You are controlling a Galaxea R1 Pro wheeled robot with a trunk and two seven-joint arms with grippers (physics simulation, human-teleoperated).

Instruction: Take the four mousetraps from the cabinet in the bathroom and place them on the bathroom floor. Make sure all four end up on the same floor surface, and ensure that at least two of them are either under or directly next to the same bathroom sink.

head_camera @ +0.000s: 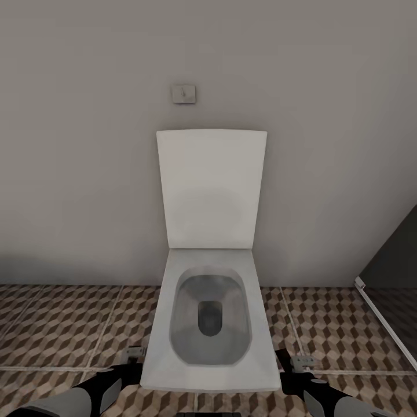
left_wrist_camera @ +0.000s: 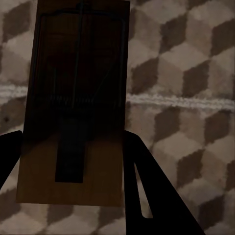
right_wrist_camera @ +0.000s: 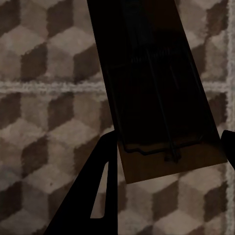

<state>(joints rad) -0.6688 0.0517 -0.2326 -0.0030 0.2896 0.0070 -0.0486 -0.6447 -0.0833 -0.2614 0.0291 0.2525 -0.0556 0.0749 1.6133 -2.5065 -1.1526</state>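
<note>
A plain grey wall (head_camera: 87,145) is seen behind a white toilet (head_camera: 211,313), which is taken here as the landmark. The bathroom floor (head_camera: 63,330), tiled in a brown, beige and white cube pattern with pale grout lines, is spread on both sides of the toilet. The toilet's lid (head_camera: 211,188) is raised against the wall, and the grey bowl below it is left exposed. A dark panel with a pale edge (head_camera: 388,301) is seen at the right of the toilet, where the floor ends. A small square plate (head_camera: 183,93) is fixed to the wall above the lid.

The left gripper (head_camera: 134,354) is held low beside the toilet's front left corner, the right gripper (head_camera: 301,364) beside its front right corner. In the left wrist view, a mousetrap (left_wrist_camera: 73,103) with its wire spring is pinched between the dark fingers (left_wrist_camera: 152,186) of the left gripper, above the tiles. In the right wrist view, a second mousetrap (right_wrist_camera: 156,88) is likewise clamped by the right gripper, one finger (right_wrist_camera: 93,196) being seen along its edge, with the patterned floor behind it.
</note>
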